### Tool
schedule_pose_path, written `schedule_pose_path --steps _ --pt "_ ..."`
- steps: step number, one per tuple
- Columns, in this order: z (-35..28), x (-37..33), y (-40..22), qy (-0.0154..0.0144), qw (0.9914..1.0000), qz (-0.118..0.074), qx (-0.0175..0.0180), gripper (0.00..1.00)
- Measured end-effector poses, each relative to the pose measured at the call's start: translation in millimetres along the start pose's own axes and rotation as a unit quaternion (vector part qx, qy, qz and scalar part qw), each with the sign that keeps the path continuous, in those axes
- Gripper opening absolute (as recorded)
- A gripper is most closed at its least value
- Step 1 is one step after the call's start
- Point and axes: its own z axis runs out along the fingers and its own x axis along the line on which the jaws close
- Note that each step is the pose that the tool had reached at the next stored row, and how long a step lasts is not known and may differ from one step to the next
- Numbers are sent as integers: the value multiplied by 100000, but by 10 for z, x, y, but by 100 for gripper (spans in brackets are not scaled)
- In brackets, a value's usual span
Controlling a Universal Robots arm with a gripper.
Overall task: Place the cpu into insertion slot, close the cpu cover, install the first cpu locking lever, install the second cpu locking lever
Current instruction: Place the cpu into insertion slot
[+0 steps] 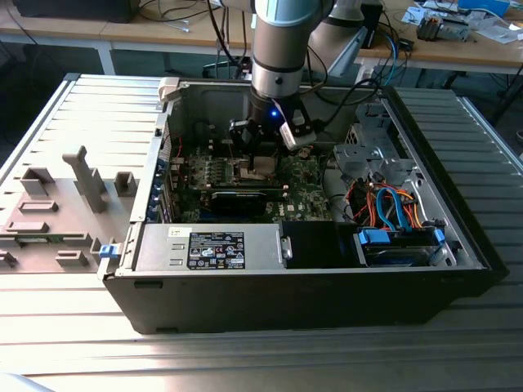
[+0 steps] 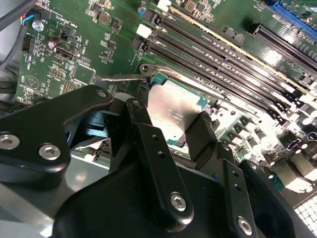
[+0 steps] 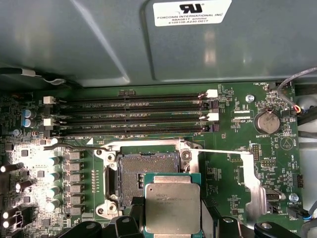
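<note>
Step in hand, by my reading: placing the cpu [image 3: 172, 208] into the insertion slot [image 3: 146, 171] — chip not yet seated. The gripper [image 2: 168, 121] is clamped on the cpu, with one of its black fingers [image 2: 200, 136] on each of two opposite edges and the metal face bare between them. In the exterior view the arm stands at upper centre of the frame, reaching down into the open computer case [image 1: 327, 302], gripper over the green circuit board [image 1: 306, 184] at mid-frame. In the first wrist view the slot's dark centre is uncovered and the cpu overlaps one side of it, so I judge the chip to be held above the socket and off-centre. To do it well: square the chip's edges to the silver rim, centre it and lower it flat with no tilt. No pressing — the contacts look fine and would likely bend. Cpu appearance: flat square, brushed silver-grey lid with faint print, narrow green border, catching the light. The four long memory slots [image 3: 133, 114] lie near the socket, apart from the chip.
</note>
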Motion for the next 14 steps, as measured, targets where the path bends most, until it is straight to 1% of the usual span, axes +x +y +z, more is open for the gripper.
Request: schedule_pose_path --steps 14 --pt "34 -1 -1 -2 100000 3 90 54"
